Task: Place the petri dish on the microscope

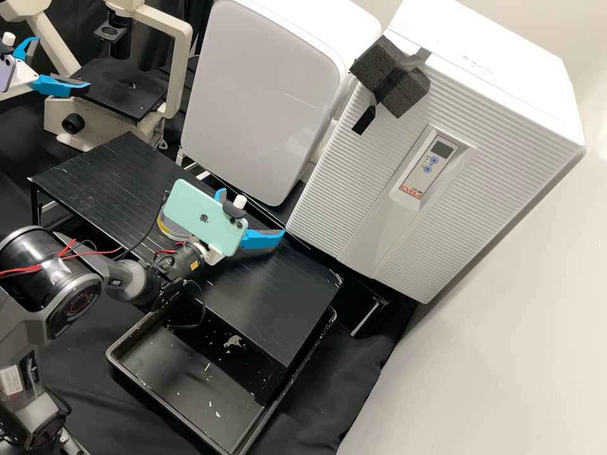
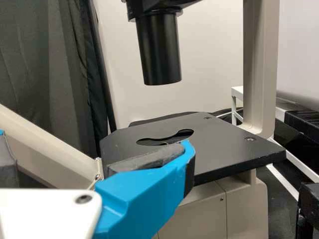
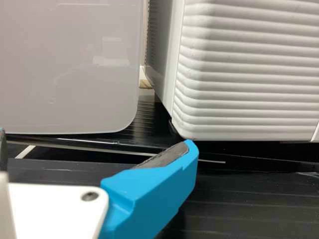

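Observation:
The microscope (image 1: 180,69) stands at the back left, its black stage (image 1: 120,95) beside my left gripper (image 1: 63,62), which is open. In the left wrist view, the left gripper (image 2: 94,148) has one finger in front of the stage (image 2: 224,149), whose curved opening lies below the black tube. My right gripper (image 1: 253,212), also open, hangs over the black rack; the right gripper (image 3: 94,139) has nothing visible between its fingers. A round, pale thing with a yellowish edge (image 1: 165,229) is on the rack, partly behind the phone; I cannot tell whether it is the petri dish.
The black rack (image 1: 278,309) spans the middle, above a black tray (image 1: 164,379) with white scraps. Behind it stand two big white units, one smooth (image 1: 259,95), one ribbed (image 1: 379,189). A dark foam block (image 1: 392,76) is attached to the ribbed one.

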Controlling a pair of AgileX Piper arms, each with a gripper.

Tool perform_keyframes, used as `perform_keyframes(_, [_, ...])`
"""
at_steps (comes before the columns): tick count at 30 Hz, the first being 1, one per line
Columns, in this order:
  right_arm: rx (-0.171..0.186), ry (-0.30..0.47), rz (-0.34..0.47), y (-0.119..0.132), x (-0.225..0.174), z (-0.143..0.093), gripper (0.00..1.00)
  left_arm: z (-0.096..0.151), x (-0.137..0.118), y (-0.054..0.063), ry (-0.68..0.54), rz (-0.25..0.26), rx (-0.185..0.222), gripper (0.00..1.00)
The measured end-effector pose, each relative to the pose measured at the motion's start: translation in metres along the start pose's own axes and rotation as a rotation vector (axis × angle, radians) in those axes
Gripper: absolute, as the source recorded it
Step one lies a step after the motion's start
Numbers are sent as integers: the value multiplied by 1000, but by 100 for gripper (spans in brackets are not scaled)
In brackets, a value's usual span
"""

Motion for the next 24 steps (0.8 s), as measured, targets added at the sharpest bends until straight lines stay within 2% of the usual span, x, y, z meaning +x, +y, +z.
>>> perform_keyframes(11, [0,0,0,0,0,0,100,0,0,0,-2,0,0,100])
perform_keyframes(14, [0,0,0,0,0,0,100,4,-1,0,-31,-3,-18,100])
perform_keyframes(16, [0,0,0,0,0,0,100,11,-3,0,-69,-8,-43,100])
perform_keyframes(19, [0,0,0,0,0,0,100,27,-11,2,-145,-7,-58,100])
perform_keyframes(24, [0,0,0,0,0,0,100,64,-27,5,-347,1,-30,100])
